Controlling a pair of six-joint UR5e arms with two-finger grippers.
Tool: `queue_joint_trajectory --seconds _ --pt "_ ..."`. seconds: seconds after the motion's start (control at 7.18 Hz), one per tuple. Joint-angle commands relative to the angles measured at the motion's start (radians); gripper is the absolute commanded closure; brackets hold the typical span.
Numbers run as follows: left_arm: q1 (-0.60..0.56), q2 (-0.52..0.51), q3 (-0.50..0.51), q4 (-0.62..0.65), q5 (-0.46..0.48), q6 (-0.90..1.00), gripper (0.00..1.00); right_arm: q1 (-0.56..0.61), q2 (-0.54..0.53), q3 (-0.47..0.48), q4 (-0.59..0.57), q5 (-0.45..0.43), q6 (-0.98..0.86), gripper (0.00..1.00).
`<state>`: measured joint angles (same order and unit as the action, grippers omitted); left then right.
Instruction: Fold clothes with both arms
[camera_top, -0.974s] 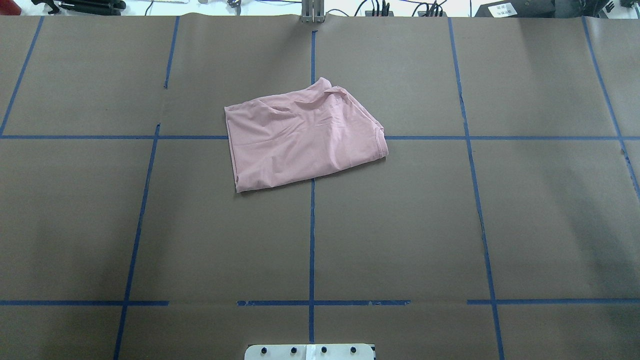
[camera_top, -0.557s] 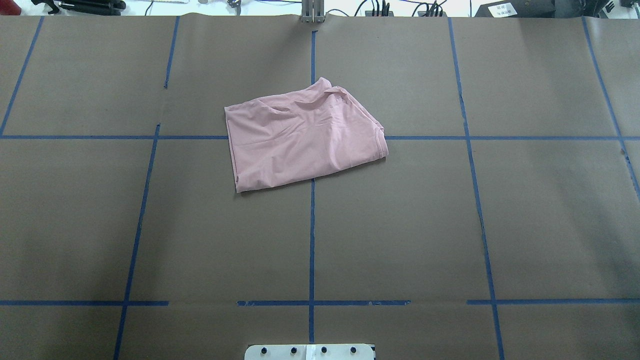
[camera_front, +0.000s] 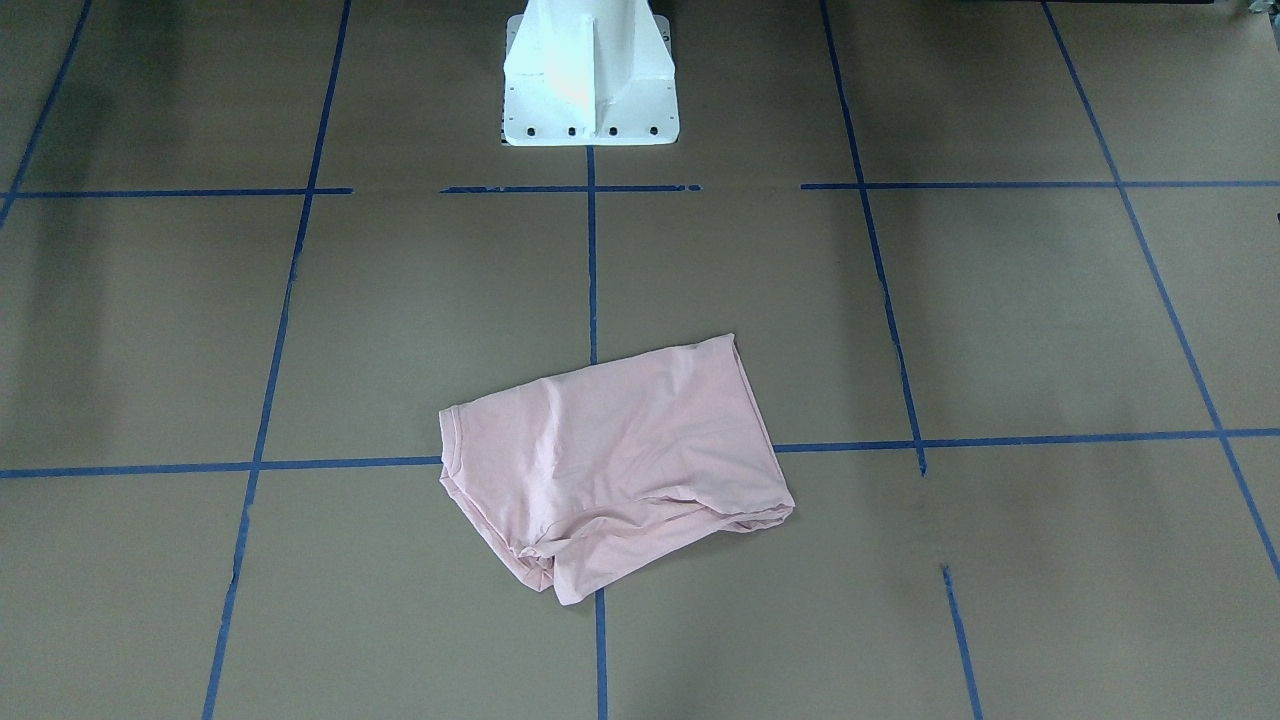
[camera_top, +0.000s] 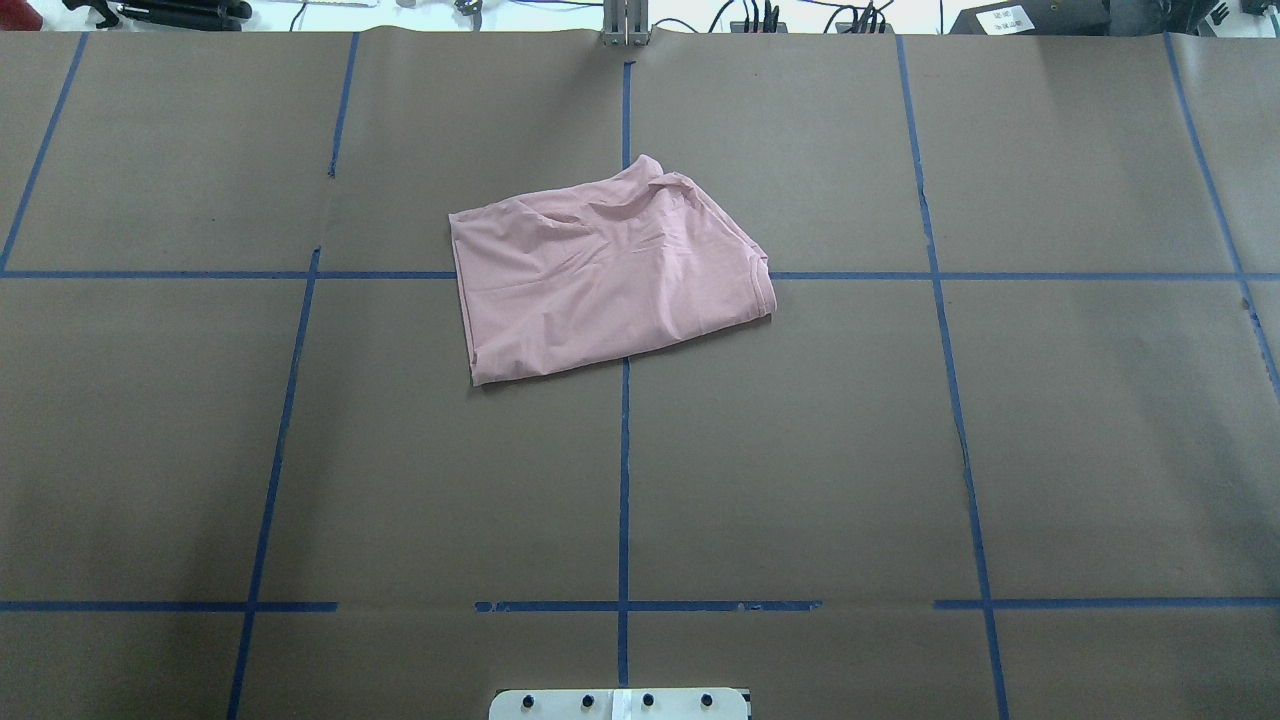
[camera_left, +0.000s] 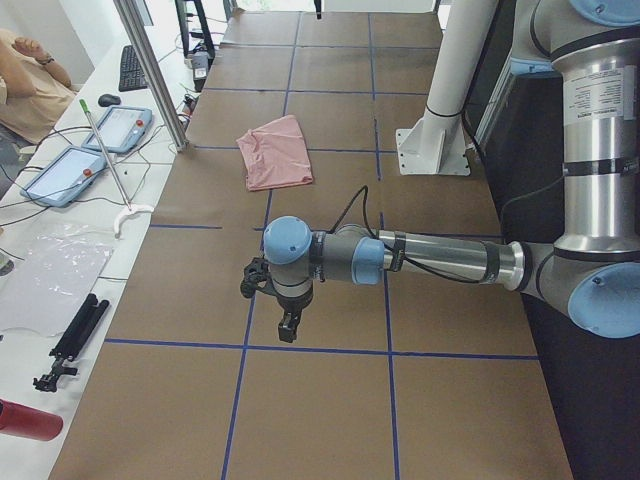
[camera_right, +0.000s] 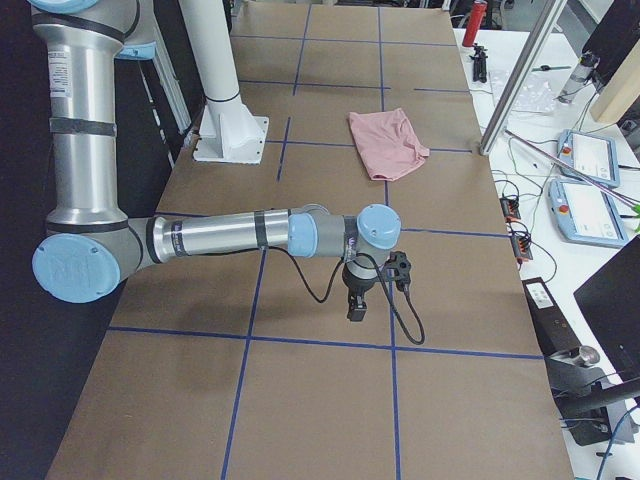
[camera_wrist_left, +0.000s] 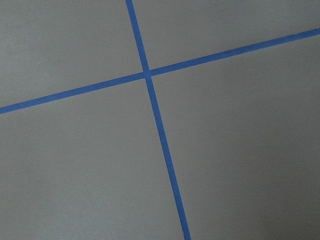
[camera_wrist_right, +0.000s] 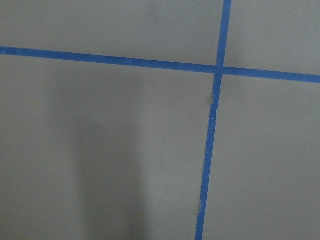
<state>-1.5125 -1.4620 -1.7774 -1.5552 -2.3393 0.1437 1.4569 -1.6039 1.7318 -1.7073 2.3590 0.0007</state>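
Item: shirt, pink, folded into a skewed rectangle, flat on the table astride a tape line. My left gripper and right gripper hang over bare table, well apart from it; I cannot tell how my jaws stand. Risk: the far corner is bunched and layered, so a shallow pinch would likely catch one layer and drag the fold open. Change since a second ago: none, shirt unmoved.

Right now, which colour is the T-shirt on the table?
The T-shirt is plain pale pink; the overhead view shows it best.
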Motion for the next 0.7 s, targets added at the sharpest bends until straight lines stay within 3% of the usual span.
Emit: queue_joint_trajectory --seconds 0.0,0.28,0.56 --pt "0.0 -0.02 -0.008 0.001 0.006 0.003 0.0 0.019 -0.007 0.002 0.0 0.022 -0.001 0.0" --pt "0.0 -0.02 0.065 0.001 0.006 0.007 0.0 0.019 -0.028 0.011 0.0 0.037 -0.001 0.0" --pt "-0.003 -0.018 0.065 0.003 0.006 0.0 0.0 0.019 -0.028 0.005 0.0 0.043 0.001 0.0"
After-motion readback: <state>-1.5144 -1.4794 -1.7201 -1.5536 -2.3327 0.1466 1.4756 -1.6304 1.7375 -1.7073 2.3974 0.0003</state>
